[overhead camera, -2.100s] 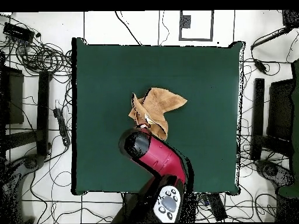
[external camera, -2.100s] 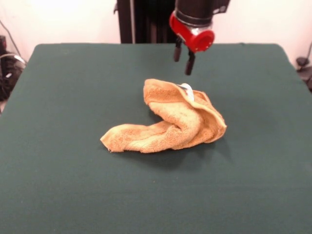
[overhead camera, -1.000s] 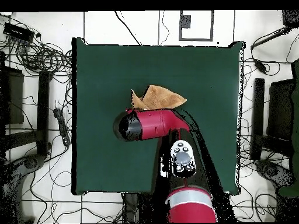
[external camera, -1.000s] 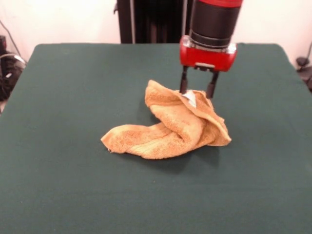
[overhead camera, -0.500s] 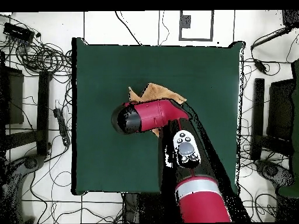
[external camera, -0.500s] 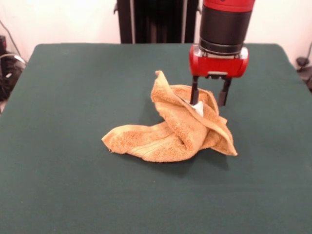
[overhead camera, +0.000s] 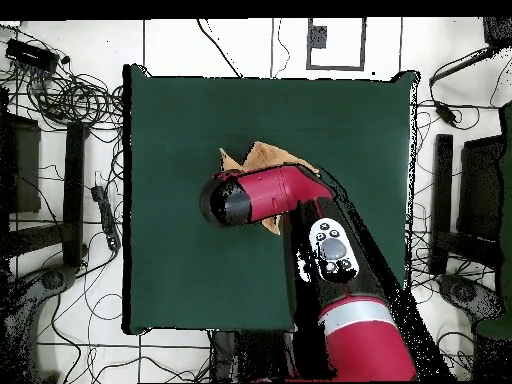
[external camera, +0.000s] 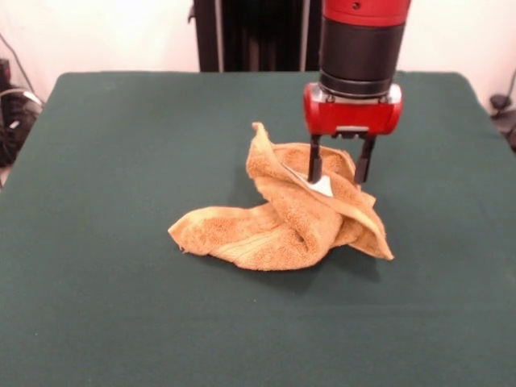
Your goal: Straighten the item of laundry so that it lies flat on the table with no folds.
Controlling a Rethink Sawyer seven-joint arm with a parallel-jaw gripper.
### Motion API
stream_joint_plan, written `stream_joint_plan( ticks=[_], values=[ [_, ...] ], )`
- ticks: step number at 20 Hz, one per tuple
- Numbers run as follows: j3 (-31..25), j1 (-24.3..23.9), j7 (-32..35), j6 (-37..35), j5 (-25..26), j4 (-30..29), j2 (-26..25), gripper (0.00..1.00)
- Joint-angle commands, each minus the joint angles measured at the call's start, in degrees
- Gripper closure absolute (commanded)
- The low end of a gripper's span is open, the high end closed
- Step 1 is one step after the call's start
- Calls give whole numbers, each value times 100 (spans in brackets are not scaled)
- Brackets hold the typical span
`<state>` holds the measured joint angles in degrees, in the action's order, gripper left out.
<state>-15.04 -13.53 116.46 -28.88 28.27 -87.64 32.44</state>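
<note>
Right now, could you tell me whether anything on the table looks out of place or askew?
Only the towel: it lies bunched near the middle of the table, folded over itself with one corner poking up. The open pincer straddles its raised fold by the white label.

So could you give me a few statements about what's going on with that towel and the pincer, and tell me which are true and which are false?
1. The towel lies flat and smooth. False: it is bunched in folds.
2. The pincer is down at the towel's raised part. True.
3. The towel hangs over the edge of the table. False: it sits near the middle.
4. A small white label shows on the towel. True.
</note>
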Motion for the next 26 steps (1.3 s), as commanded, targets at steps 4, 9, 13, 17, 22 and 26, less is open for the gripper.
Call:
stream_joint_plan(
  ticks=[4,9,13,17,22,26],
  values=[
    [-898,-35,-1420,-551,413,-21,-295,0],
    [-840,-141,-1353,-763,399,-266,101,0],
    [-540,-233,-962,-964,309,-382,227,0],
    [-222,-104,-251,-306,532,-256,67,0],
    [-17,13,52,-336,495,-229,81,100],
    [-48,-76,155,-580,179,-273,-8,100]
  ],
)
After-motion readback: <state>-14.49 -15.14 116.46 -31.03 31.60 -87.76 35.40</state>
